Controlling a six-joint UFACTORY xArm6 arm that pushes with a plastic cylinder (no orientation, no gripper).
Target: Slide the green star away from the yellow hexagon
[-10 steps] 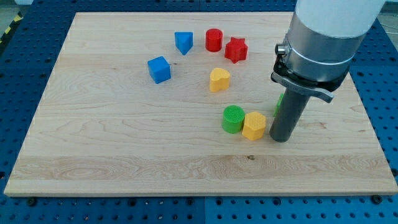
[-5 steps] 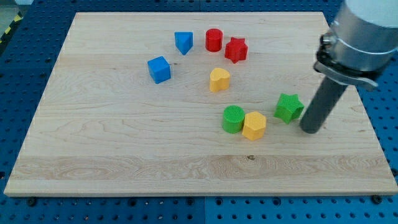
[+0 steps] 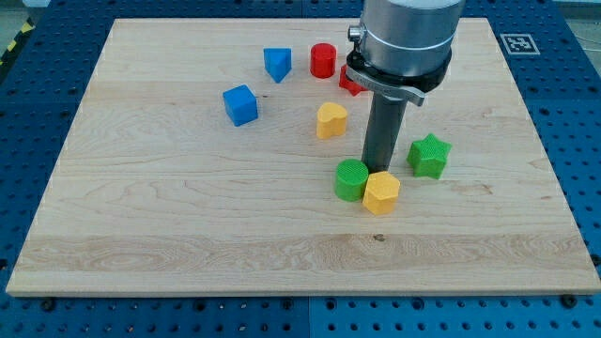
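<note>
Tip (image 3: 377, 170) behind yellow hexagon (image 3: 381, 192), no writing.

Illumination is bright, even and diffuse — apparently from overhead. Shadows are short and soft: a faint one lies under the green star (image 3: 430, 156), another where the rod (image 3: 383, 131) meets the wooden board (image 3: 188, 207). The board shows no glare. Focus is sharp throughout — block edges crisp, no motion blur. Board edges run straight.

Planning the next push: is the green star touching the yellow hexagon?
Apart. The camera view shows bare board between the green star and the yellow hexagon.
</note>
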